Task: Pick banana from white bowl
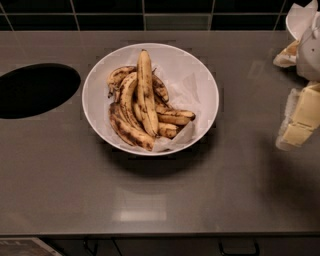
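Note:
The white bowl [96, 80] stands on the grey counter, a little left of the middle, with a crumpled white paper liner [189, 86] inside. Several bananas lie in it. The banana [145, 90] is the longest one, nearly straight, yellow with brown streaks, lying on top of the pile with one tip toward the back rim. Shorter, curved, blackened bananas [127, 127] lie under and beside it. My gripper [299, 120] hangs at the right edge of the view, above the counter, well to the right of the bowl and apart from it. It holds nothing that I can see.
A dark oval opening [36, 90] is cut into the counter at the left. A black tiled wall [150, 12] runs along the back. The counter's front edge [160, 233] runs along the bottom, with cabinet handles below it. White arm parts [307, 35] fill the upper right corner.

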Controlling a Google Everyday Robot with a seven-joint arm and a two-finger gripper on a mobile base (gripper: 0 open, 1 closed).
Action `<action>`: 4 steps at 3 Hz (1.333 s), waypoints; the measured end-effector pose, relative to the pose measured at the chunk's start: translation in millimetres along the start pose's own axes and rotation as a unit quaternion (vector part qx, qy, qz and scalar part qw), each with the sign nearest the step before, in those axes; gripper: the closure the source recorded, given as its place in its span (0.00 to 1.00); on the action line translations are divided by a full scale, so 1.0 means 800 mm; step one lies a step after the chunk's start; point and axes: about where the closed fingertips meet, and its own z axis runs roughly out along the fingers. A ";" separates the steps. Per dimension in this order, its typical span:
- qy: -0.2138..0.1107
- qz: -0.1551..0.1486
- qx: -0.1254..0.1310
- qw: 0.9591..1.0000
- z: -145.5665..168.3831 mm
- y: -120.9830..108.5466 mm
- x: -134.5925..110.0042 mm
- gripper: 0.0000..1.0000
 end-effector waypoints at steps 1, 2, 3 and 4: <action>-0.009 -0.004 0.006 1.000 -0.003 -0.001 -0.008 0.00; -0.041 -0.033 0.013 0.999 -0.003 0.000 -0.048 0.00; -0.071 -0.081 0.000 0.994 0.003 0.007 -0.098 0.00; -0.073 -0.084 0.003 0.994 0.002 0.007 -0.103 0.00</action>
